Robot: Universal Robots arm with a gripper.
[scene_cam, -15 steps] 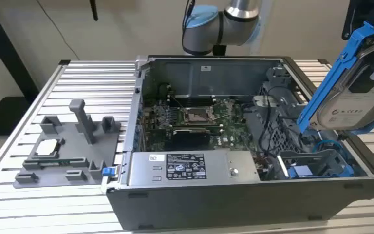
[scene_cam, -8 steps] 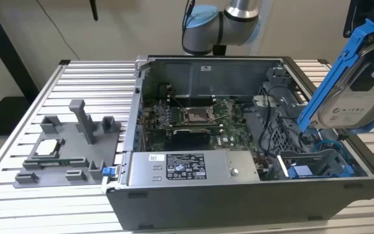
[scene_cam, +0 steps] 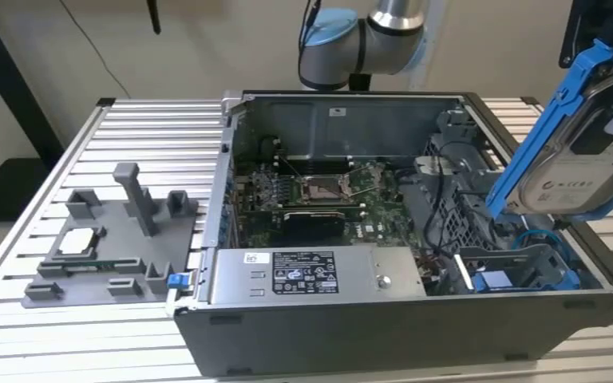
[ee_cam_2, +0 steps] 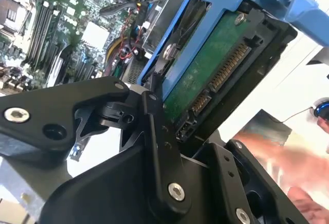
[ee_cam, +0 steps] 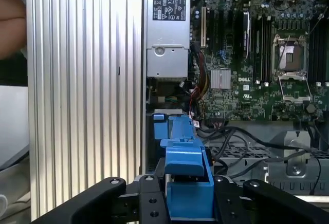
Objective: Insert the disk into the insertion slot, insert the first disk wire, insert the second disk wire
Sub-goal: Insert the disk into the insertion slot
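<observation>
our gripper [ee_cam: 188,196] clamps the disk [scene_cam: 575,171], held tilted above the slot [scene_cam: 514,267]; we judge it needs squaring to the slot's walls and a slow, straight entry.

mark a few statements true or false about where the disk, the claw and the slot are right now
1. The disk is seated in the insertion slot. False: it hangs tilted above the case, at the exterior view's right.
2. The claw is shut on the disk's blue carrier. True.
3. The insertion slot holds no disk. True.
4. The grey fixture lies inside the case. False: it sits on the slatted table, to the exterior view's left of the case.
</observation>
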